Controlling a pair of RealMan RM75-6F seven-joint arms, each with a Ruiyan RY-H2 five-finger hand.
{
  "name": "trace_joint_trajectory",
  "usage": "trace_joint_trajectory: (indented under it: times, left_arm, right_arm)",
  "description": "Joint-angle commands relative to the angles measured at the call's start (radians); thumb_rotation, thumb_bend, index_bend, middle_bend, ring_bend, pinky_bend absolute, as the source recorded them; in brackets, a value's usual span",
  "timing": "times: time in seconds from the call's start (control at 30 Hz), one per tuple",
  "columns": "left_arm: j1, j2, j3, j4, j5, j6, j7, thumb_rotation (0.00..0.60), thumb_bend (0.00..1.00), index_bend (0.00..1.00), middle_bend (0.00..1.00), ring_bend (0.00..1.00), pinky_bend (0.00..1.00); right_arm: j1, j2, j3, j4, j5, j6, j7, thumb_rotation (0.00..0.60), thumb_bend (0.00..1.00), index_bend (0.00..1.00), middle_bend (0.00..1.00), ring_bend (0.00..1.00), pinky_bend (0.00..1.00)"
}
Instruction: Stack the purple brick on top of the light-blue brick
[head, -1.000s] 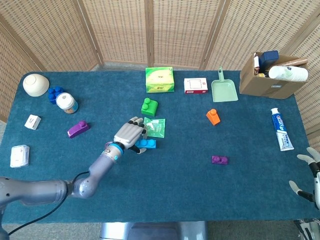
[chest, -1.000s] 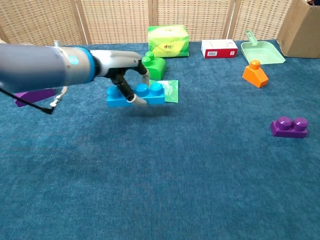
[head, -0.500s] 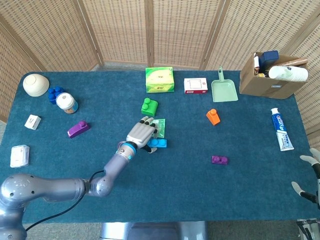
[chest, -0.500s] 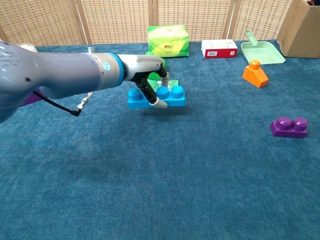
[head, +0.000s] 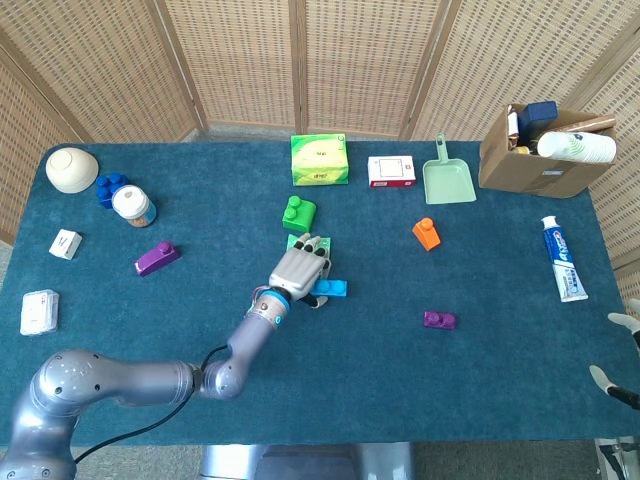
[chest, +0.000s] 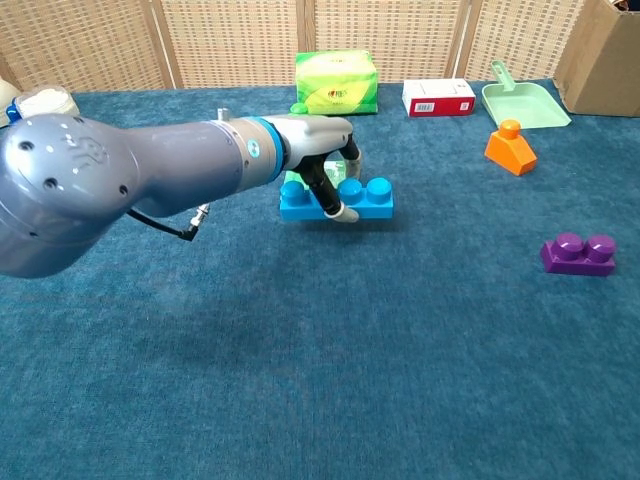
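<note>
My left hand (head: 300, 268) (chest: 325, 160) grips the light-blue brick (head: 331, 289) (chest: 368, 197) from above and holds it low over the blue cloth, near the table's middle. The small purple brick (head: 439, 320) (chest: 578, 253) lies alone on the cloth to the right of it, well apart. A second, larger purple brick (head: 157, 258) lies far off on the left side. Of my right hand (head: 612, 378) only spread fingers show at the lower right edge of the head view, holding nothing.
A green brick (head: 298, 212) and a green packet (head: 298, 243) lie just behind my left hand. An orange brick (head: 426, 233) (chest: 510, 146), a dustpan (head: 447, 180), a green box (head: 319, 158), a toothpaste tube (head: 563, 258) and a cardboard box (head: 540, 160) stand further back and right.
My left hand has carried the light-blue brick to the right, closer to the small purple brick. My right hand has slid further out of the head view.
</note>
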Motion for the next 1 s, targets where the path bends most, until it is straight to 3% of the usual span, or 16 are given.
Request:
trace_joint_trajectory:
  times: [0.03,0.37,0.6,0.83,1.0]
  left_arm:
    - [0.001,-0.008,0.000,0.004,-0.003,0.007,0.005,0.513,0.39,0.56,0.22,0.03,0.00]
    - [0.005,-0.041,-0.004,0.029,-0.014,0.013,0.022,0.512,0.39,0.55,0.21,0.02,0.00]
    - [0.005,-0.048,-0.007,0.037,-0.026,-0.001,0.034,0.508,0.38,0.49,0.17,0.00,0.00]
    - [0.015,-0.044,-0.015,0.028,0.003,0.001,0.017,0.402,0.38,0.36,0.09,0.00,0.00]
    - [0.020,-0.039,-0.015,0.022,0.017,0.002,0.013,0.377,0.38,0.30,0.05,0.00,0.00]
  right_arm:
    - [0.000,0.000,0.000,0.003,0.000,-0.001,0.003,0.600,0.16,0.27,0.16,0.00,0.00]
    - [-0.001,0.001,0.001,0.007,0.001,-0.004,0.016,0.600,0.16,0.27,0.16,0.00,0.00]
    - [-0.004,0.004,0.001,0.008,0.001,-0.004,0.029,0.596,0.16,0.27,0.16,0.00,0.00]
    - [-0.006,0.004,0.002,0.007,0.001,-0.002,0.027,0.599,0.16,0.27,0.16,0.00,0.00]
    - [-0.008,0.004,0.002,0.005,-0.002,0.003,0.025,0.599,0.16,0.27,0.16,0.00,0.00]
